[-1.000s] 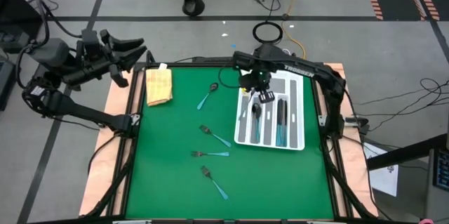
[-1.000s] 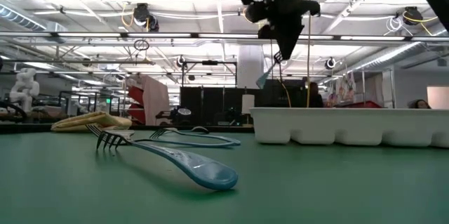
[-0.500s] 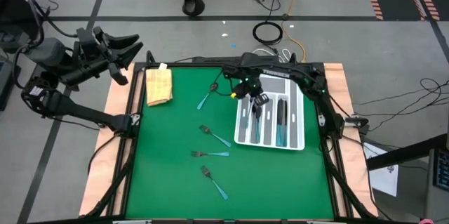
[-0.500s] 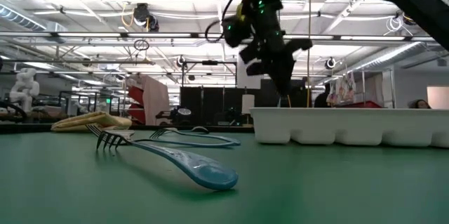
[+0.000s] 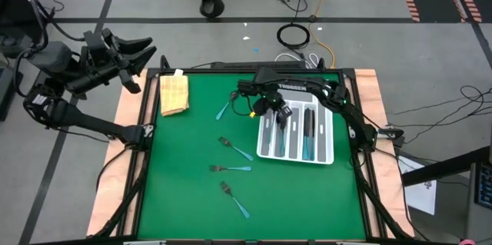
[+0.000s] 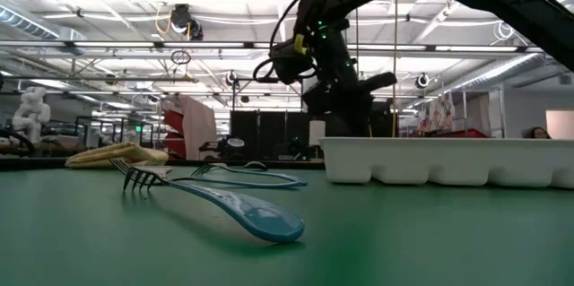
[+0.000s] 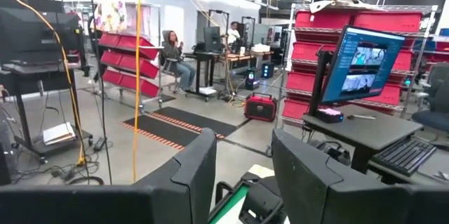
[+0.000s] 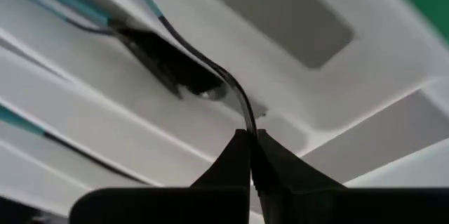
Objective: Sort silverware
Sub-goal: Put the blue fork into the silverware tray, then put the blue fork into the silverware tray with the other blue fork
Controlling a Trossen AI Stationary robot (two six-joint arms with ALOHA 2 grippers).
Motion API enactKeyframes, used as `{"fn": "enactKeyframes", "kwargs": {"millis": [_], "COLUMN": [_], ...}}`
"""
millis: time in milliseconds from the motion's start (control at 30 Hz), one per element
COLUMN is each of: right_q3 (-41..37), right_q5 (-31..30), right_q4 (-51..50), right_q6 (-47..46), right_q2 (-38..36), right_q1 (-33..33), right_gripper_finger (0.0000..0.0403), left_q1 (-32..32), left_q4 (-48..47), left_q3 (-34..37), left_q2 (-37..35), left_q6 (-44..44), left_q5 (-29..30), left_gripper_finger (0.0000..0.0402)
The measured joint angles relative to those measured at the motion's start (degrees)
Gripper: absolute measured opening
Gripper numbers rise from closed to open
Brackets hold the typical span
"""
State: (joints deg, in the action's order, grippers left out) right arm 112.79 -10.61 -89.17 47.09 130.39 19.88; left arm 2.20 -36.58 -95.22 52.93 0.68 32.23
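R arm reaches in over the far end of the white tray (image 5: 326, 134), w/ the right pincer (image 8: 247, 155) down low in the tray's left slots. Its fingers are pressed together, clamped on a dark utensil head (image 8: 210, 66); teal handles of other pieces run off beside it along the slot walls. Can't tell if it's a fork or spoon from here. From counter level that arm hangs just behind the tray's near wall (image 6: 448, 162).

Tray already has several pieces (image 5: 307, 134) lying lengthwise in its slots, dark heads toward the far end, teal handles toward the near end.

Loose on the green counter (image 5: 192, 199): a spoon (image 5: 226, 107) near the far edge, just left of the R arm, plus three forks (image 5: 234, 149) (image 5: 230, 168) (image 5: 234, 198) in a rough column down the middle, well apart from the tray. One fork (image 6: 215, 201) lies close to the low camera, tines up-left.

Yellow cloth (image 5: 174, 93) sits folded at the far left corner.

L arm parked off the counter at the left, left pincer (image 7: 242, 171) apart, nothing in it, pointing out at the room. Two people (image 7: 175, 59) at desks back there.
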Motion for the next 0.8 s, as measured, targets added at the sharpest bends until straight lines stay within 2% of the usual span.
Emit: {"fn": "enactKeyframes", "kwargs": {"millis": [200,467,600,733,800], "right_q3": [0.01,0.0,0.02,0.2,1.62], "right_q5": [0.4,0.46,0.19,-1.06,-1.05], "right_q4": [2.17,3.5,4.39,4.22,2.88], "right_q6": [0.33,-2.09,-6.2,-10.76,-11.98], "right_q2": [0.0,0.0,0.0,-0.96,-2.37], "right_q1": [-1.18,-2.03,-2.01,-1.84,-1.3], "right_gripper_finger": [0.0012,0.0095,0.0127,0.0138,0.0137], "left_q1": [0.02,0.0,0.0,0.0,-0.08], "left_q4": [-0.02,-0.02,-0.71,-7.05,-12.8], "left_q3": [0.0,-0.02,-0.02,-0.06,-0.09], "left_q2": [0.0,0.0,0.02,0.37,1.42], "left_q6": [-0.08,0.01,0.31,0.69,4.21], "left_q5": [0.0,0.0,-0.02,0.0,1.13], "left_gripper_finger": [0.0141,0.0141,0.0141,0.0141,0.0141]}}
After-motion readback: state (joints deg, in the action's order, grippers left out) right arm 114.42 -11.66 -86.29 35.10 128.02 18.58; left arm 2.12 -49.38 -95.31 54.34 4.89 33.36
